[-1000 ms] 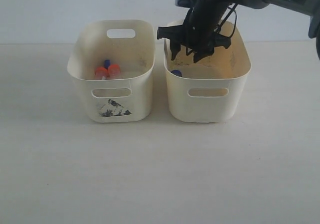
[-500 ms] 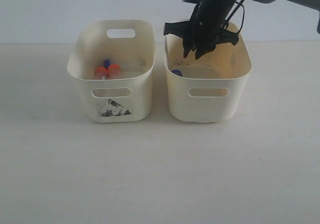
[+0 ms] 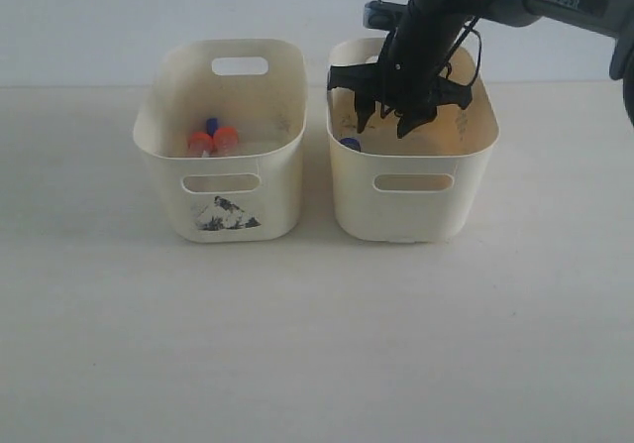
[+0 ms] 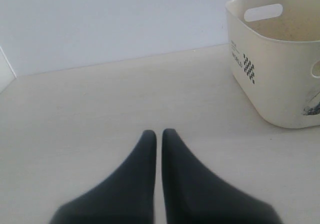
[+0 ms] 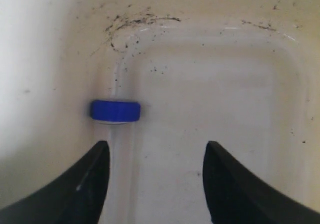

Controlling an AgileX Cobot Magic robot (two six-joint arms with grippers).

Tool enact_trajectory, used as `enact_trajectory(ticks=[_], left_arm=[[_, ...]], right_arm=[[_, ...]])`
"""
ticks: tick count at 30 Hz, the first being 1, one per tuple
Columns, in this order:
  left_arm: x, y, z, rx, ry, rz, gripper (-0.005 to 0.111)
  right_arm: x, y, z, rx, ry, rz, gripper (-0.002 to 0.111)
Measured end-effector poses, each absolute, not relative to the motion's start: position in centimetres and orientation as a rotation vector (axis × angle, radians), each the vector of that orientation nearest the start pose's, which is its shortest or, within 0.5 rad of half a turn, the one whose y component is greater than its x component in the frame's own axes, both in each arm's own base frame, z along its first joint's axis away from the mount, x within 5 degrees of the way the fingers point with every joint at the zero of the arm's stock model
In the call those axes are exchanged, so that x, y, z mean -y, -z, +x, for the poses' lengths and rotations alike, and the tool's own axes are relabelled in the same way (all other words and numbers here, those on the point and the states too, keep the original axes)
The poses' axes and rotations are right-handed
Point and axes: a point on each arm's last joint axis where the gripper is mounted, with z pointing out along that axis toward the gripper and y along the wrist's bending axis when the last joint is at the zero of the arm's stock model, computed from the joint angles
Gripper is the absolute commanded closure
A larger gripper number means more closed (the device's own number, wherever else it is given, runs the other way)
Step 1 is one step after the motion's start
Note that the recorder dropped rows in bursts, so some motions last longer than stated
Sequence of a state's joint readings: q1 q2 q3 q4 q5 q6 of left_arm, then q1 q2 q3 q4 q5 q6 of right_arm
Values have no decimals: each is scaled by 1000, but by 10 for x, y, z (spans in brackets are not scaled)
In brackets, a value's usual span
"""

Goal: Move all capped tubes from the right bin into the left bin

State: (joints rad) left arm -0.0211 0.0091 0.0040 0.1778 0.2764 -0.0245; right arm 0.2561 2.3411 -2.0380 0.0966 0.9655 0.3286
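In the exterior view, we saw the cream plastic left bin [image 3: 223, 200] with a dark triangular mark at centre left of the frame. Small clear capped tubes [image 3: 213, 141] with orange and blue caps lay inside it. The plain cream plastic right bin [image 3: 413, 205] stood just beside it. The black right gripper [image 3: 397, 123] hung inside that bin, jaws apart and empty. A blue-capped tube [image 3: 350, 144] lay at the bin's left wall.

In the left wrist view, the black left gripper [image 4: 159, 134] had its fingers together over the pale table [image 4: 100, 98].

In the right wrist view, we saw the blue-capped tube against the wall, just beyond one fingertip.
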Motion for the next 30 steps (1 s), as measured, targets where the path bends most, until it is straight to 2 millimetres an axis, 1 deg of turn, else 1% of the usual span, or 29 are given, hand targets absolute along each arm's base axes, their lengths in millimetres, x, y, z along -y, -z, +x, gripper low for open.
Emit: enact_trajectory(ticks=[5, 8, 10, 14, 22, 27, 30], left_arm=[[-3, -187, 56, -1767, -134, 114, 102], [-3, -187, 56, -1767, -134, 114, 102], [-3, -187, 56, -1767, -134, 114, 102], [-3, -187, 56, -1767, -134, 114, 102], [-3, -187, 56, -1767, -134, 114, 102], [-3, -187, 56, -1767, -134, 114, 102], [-3, -187, 56, -1767, -134, 114, 102]], right_arm=[[-136, -172, 492, -2794, -275, 165, 54], [-139, -163, 492, -2814, -308, 195, 54], [-141, -161, 492, -2820, -351, 217, 54], [-145, -162, 492, -2812, -415, 213, 54], [-146, -162, 492, -2811, -432, 211, 54], [-150, -163, 492, -2806, -495, 215, 54], [-152, -169, 491, -2788, -537, 204, 54]])
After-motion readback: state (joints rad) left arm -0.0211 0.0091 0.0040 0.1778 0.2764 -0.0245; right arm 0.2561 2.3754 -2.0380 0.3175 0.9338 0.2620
